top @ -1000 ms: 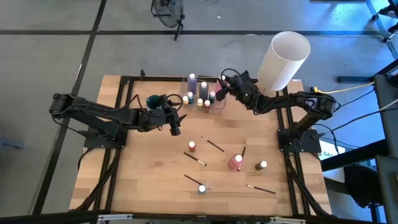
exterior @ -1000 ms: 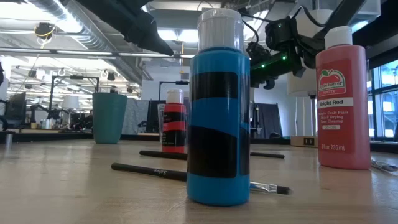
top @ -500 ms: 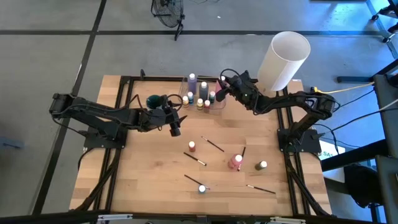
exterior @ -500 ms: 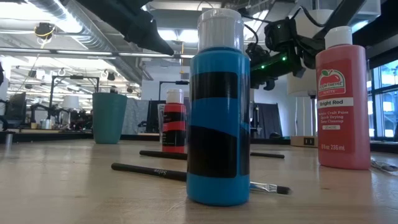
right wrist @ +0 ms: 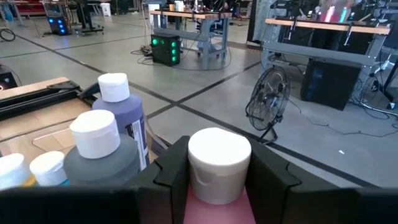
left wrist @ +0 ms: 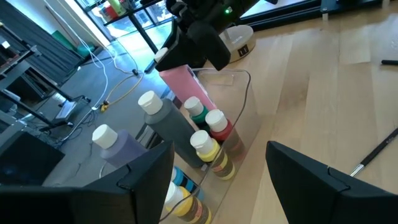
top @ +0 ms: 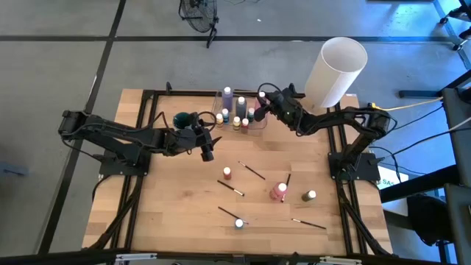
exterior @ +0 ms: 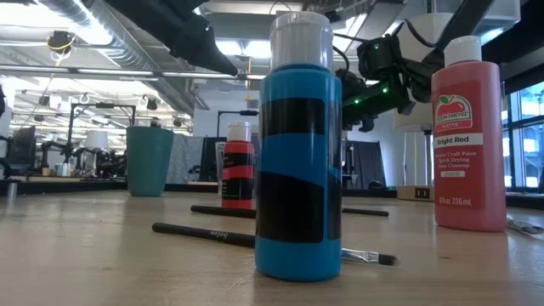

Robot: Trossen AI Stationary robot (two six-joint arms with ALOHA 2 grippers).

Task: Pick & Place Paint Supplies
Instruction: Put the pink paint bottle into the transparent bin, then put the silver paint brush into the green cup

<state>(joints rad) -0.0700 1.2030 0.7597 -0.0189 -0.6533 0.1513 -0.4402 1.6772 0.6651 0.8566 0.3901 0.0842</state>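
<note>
A clear container (left wrist: 245,81) at the table's far middle holds several paint bottles, among them a grey one (right wrist: 99,155) and a lilac one (right wrist: 121,112). My right gripper (top: 262,103) is shut on a pink bottle (left wrist: 186,87) with a white cap (right wrist: 219,162), over the container's right end. My left gripper (top: 207,143) hovers open just left of the container, holding nothing. On the near half of the table stand loose bottles: reddish (top: 227,173), pink (top: 280,191), green (top: 309,196) and blue (top: 239,223). Several dark brushes (top: 252,171) lie flat between them. My right gripper pinches the pink bottle's top end just below the cap (right wrist: 217,208), one finger (right wrist: 171,171) on each side. The fingers come nearly level from the table's right. The bottle slants down from them into the container; other bottles hide its base.
A large white cylinder (top: 335,70) stands at the far right corner, behind my right arm. A teal cup (top: 182,119) stands left of the container, close to my left gripper. In the low view, the blue bottle (exterior: 297,153) and a red bottle (exterior: 466,136) stand near the front edge.
</note>
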